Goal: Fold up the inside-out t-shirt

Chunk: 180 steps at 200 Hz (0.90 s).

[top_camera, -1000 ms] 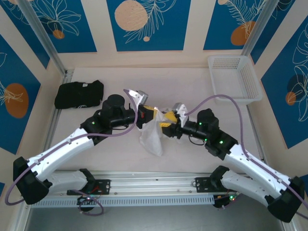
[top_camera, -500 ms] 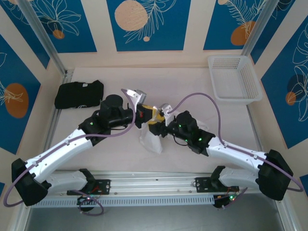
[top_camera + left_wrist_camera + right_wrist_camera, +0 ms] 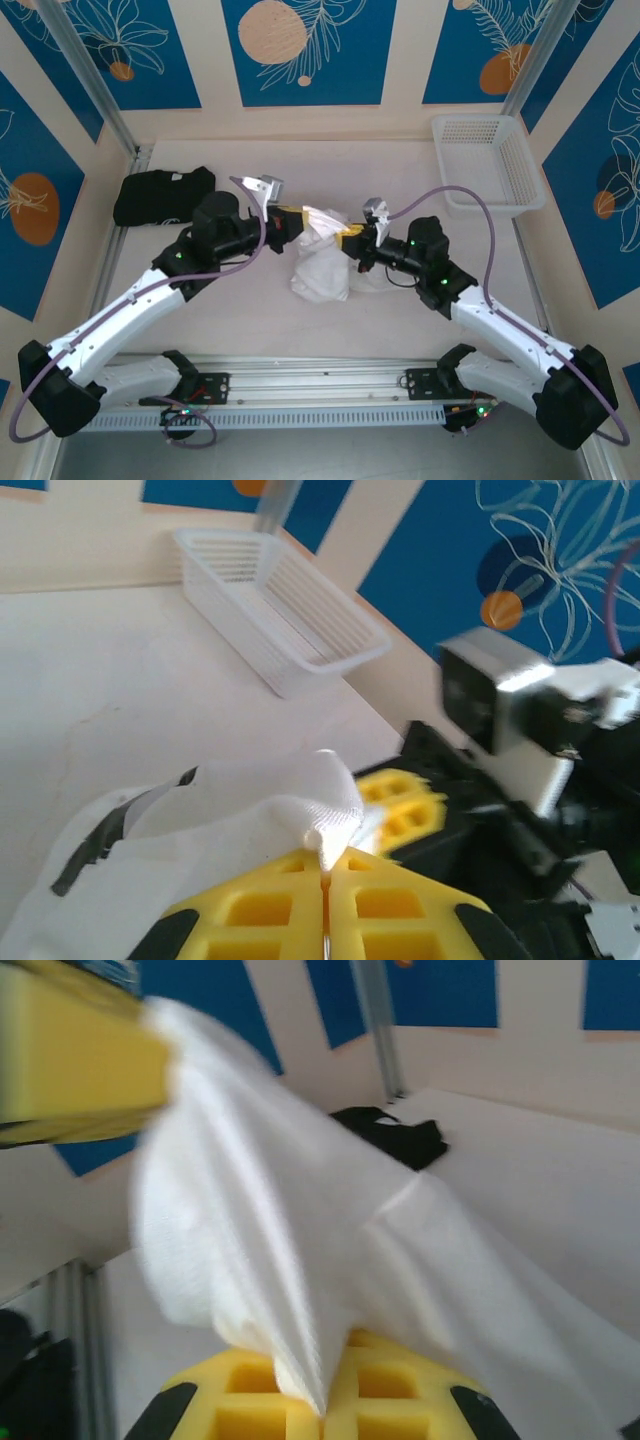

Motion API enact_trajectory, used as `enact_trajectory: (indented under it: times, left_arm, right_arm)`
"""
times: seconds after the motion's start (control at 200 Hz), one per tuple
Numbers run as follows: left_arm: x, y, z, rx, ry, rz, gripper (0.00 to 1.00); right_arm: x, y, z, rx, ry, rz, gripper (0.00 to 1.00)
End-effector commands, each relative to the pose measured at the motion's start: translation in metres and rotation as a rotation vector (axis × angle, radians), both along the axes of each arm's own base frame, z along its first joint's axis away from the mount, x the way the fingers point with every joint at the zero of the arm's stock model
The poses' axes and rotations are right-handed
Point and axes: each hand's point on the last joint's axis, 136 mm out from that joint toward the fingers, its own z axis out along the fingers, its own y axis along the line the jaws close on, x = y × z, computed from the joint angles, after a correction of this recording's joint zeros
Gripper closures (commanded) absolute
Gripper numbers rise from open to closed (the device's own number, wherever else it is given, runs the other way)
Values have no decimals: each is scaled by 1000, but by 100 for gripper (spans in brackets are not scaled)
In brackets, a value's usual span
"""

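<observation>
You have the t-shirt point(image 3: 320, 268) at the middle of the table point(image 3: 250, 320), caught between the left gripper point(image 3: 303, 221) and the right gripper point(image 3: 345, 238). The folded garment point(image 3: 163, 195) lies at the far left and the basket point(image 3: 487, 165) at the far right.

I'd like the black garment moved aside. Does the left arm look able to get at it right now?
Probably not yet: the left gripper is shut on the inside-out t-shirt, as is the right gripper. The black garment lies beside that arm with nothing between, so likely yes once it lets go.
</observation>
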Motion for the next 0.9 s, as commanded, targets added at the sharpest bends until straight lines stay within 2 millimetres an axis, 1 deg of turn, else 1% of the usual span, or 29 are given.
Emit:
enact_trajectory:
  times: [0.0, 0.075, 0.17, 0.32, 0.41, 0.485, 0.555, 0.695, 0.8, 0.895]
  left_arm:
    - [16, 9, -2, -18, 10, 51, 90]
    - [23, 9, -11, -2, 30, 52, 89]
    - [26, 6, -17, 3, 38, 37, 87]
    - [13, -2, -14, -31, 2, -48, 81]
    - [5, 4, -20, -19, -36, -58, 74]
    - [3, 11, -27, 7, -64, -38, 68]
    - [1, 12, -32, 28, -74, -48, 62]
    - [-10, -6, -39, 25, -23, -170, 43]
    - [-11, -21, -46, 8, 37, -237, 36]
    - [-12, -35, -48, -18, 75, -292, 35]
  right_arm:
    - [-37, 5, -1, 32, 51, 221, 100]
    - [-42, 5, -1, 41, 72, 256, 100]
    - [-39, 5, -3, 45, 93, 259, 100]
    - [-27, 5, -5, 50, 130, 218, 100]
    - [-21, 2, -6, 52, 142, 197, 100]
    - [-20, 1, -6, 49, 139, 201, 100]
    - [-18, 0, -9, 40, 142, 194, 100]
    - [-17, -2, -9, 36, 138, 187, 100]
    - [-17, -3, -10, 37, 134, 185, 100]
    - [-17, -2, -11, 39, 135, 185, 100]
